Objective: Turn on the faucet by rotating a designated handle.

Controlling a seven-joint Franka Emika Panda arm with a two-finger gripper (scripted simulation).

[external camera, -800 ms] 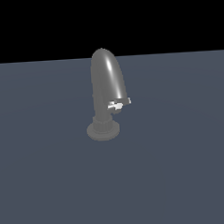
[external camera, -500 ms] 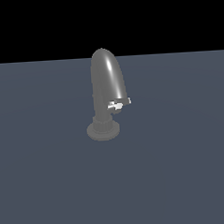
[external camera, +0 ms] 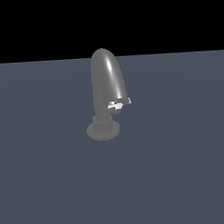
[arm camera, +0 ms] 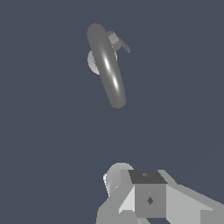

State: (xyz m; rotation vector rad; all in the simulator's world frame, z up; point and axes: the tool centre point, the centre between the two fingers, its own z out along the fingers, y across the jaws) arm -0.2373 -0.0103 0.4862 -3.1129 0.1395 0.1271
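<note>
The faucet (external camera: 106, 93) stands upright on its round base near the middle of the bench (external camera: 183, 166), far from every edge. The handle (external camera: 116, 104) juts from its lower body toward the exterior view's right. The gripper (arm camera: 148, 199) sits well apart from it; whether the jaws are released or clenched cannot be told.

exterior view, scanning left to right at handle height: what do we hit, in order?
Bare floor → faucet body → handle, sticking out on the faucet's right side → bare floor again. No gripper in this view.
</note>
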